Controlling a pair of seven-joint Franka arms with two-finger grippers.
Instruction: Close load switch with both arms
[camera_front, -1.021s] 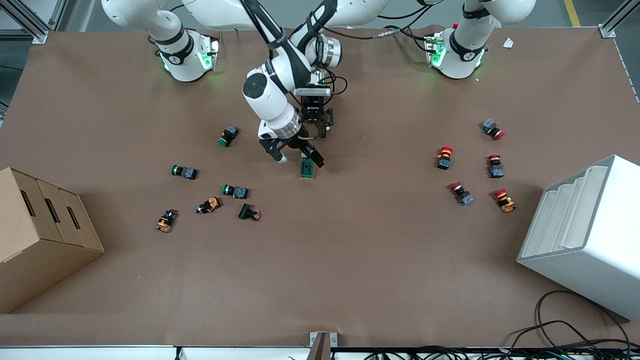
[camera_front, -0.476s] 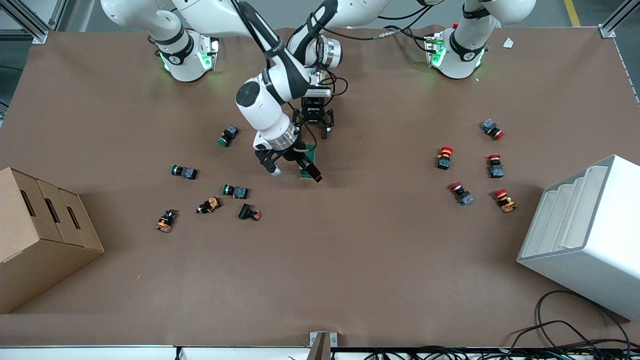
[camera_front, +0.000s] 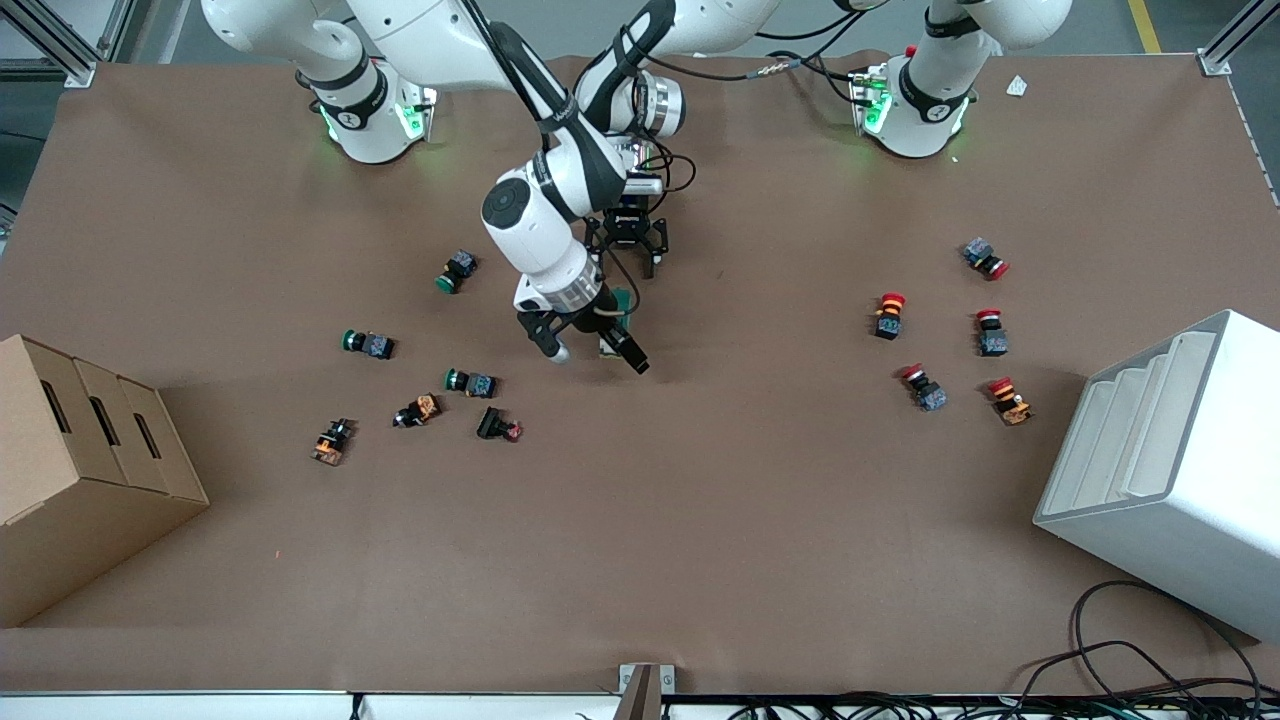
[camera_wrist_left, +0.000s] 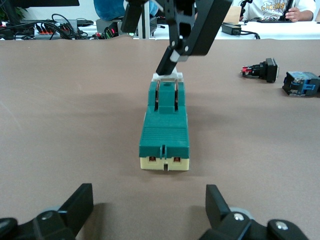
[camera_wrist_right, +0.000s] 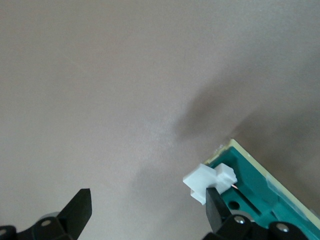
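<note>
Although it looked small and light, the load switch (camera_wrist_left: 164, 131) appeared a rigid moulded block, green over a cream base, likely to slide on the brown tabletop (camera_front: 700, 500) if pushed from one end only. My judgement was that it wanted bracing on its flat green flanks while the white lever (camera_wrist_right: 207, 181) was pressed; that little tab seemed its most breakable part.

It lay flat near the tabletop's middle, nearer the bases than the front camera, with the green push buttons (camera_front: 470, 381) around eight o'clock of it. Its long axis ran twelve to six in the front view, lever end at six o'clock, terminal end at twelve.

At the lever end sat the right end effector (camera_front: 597, 351), spread wide, one black finger (camera_wrist_right: 217, 200) touching the lever, nothing held. Just off the terminal end, at twelve o'clock, the left end effector (camera_wrist_left: 150, 212) hung low, also spread wide and empty, lined up along the block.
</note>
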